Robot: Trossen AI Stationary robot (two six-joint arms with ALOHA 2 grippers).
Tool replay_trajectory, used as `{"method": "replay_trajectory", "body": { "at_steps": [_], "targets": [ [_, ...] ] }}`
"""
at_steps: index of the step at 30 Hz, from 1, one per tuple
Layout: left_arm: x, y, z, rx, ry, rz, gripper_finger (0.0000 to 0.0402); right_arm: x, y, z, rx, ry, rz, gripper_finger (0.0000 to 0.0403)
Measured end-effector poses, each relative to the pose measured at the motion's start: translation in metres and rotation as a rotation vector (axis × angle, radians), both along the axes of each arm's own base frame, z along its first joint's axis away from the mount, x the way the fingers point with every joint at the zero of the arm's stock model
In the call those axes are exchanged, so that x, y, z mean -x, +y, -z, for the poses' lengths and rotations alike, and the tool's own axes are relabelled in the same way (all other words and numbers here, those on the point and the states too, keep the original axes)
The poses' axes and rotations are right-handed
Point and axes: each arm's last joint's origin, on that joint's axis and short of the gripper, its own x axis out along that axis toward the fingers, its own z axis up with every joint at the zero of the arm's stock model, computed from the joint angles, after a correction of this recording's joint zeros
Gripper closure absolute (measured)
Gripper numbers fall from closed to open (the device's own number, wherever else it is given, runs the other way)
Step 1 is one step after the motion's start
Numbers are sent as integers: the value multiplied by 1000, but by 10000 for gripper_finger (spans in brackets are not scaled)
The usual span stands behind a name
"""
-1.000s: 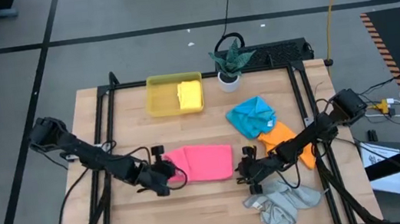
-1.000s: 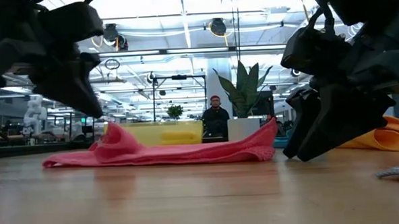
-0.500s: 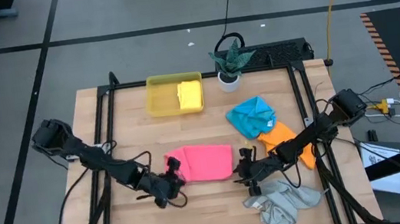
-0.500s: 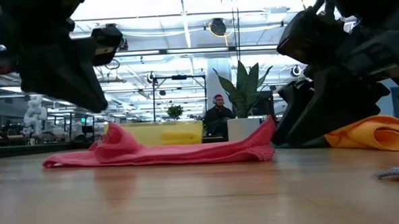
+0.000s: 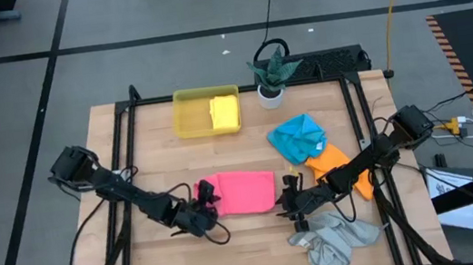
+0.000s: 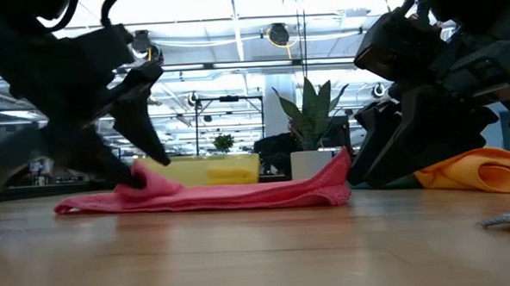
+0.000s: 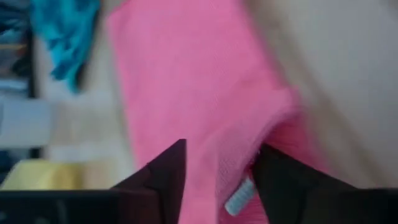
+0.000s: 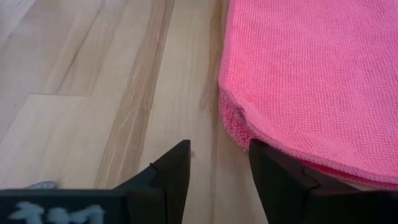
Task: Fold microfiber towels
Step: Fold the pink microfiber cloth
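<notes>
High view looks straight down; low view sits level at tabletop; both wrist views crowd the pink towel.

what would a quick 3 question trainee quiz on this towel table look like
1. True or false: the yellow towel lies inside the yellow tray.
2. Which towel sits between the left gripper and the right gripper? A) blue B) pink C) grey
3. What color is the towel partly covered by the blue towel?

Key:
1. True.
2. B, the pink towel.
3. Orange: the orange towel.
</notes>
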Motion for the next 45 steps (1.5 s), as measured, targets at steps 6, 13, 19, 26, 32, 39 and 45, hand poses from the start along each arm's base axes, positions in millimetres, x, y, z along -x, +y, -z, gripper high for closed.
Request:
{"method": "replay_trajectory", "body": {
  "at_steps": [6, 13, 19, 26, 32, 39, 45],
  "targets": [
    [4, 0, 1, -70, -1, -35, 363, 1, 0, 1, 7, 14, -1, 248],
    [27, 2, 3, -309, 40, -147, 384, 13, -6, -5, 40, 112, 33, 248],
    [40, 4, 10, -162, 190, -194, 381, 17, -11, -23, 63, 53, 120, 248],
    [49, 6, 12, -68, 355, -203, 333, 5, -5, -32, 16, -94, 58, 248],
    [59, 11, -8, -108, 413, -362, 320, -7, -11, -33, -45, -183, 103, 248],
    [57, 8, -27, 7, 383, -425, 320, -26, -22, -18, -122, -248, 86, 278],
    [72, 17, -54, 18, 423, -553, 320, -41, -27, -4, -170, -288, 62, 336]
  ]
}}
